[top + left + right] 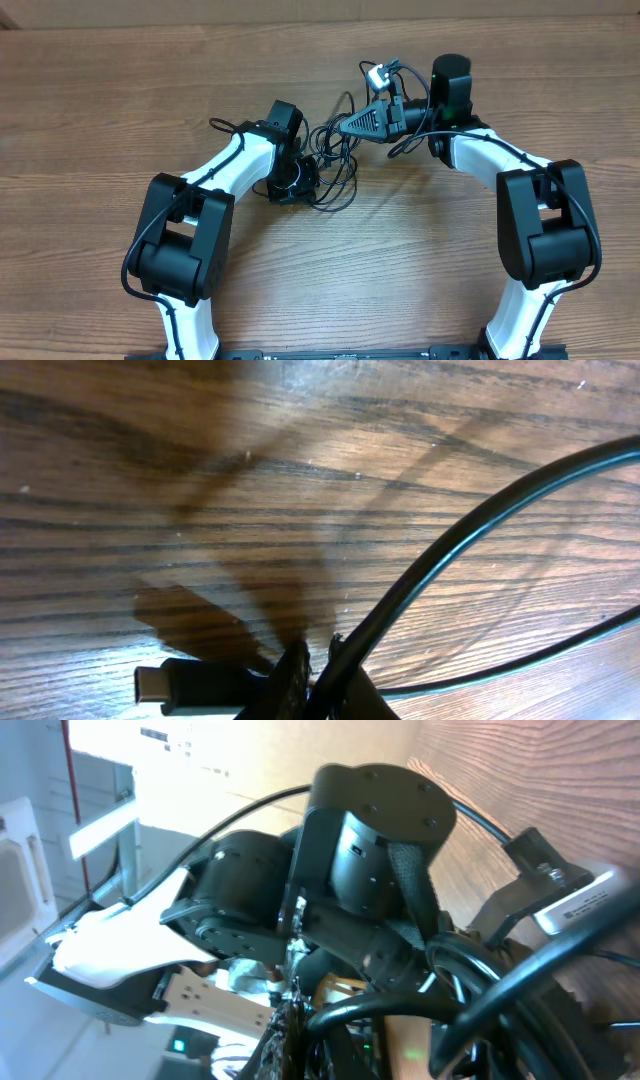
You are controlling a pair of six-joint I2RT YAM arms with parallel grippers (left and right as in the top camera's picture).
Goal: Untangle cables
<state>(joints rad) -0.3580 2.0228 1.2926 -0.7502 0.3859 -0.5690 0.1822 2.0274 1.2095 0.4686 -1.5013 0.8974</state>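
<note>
Black cables (450, 538) run through the clamped left pincer (315, 685).

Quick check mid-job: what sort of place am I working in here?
Most likely a robotics lab or test bench: a wood-grain table, a white-and-black left arm and right arm working over it, and tangled black cables between them. Little of the room itself shows.

Pretty much all brown wood-grain surface (380, 290) here, streaks running left to right across the overhead frame, with a paler tan strip (300, 10) along the top edge. Up close it looks darker, soft shadows plus a bit of glare near the top. Upper left of the right wrist view: blue-grey room background, something white (20, 860) at the left edge.
</note>
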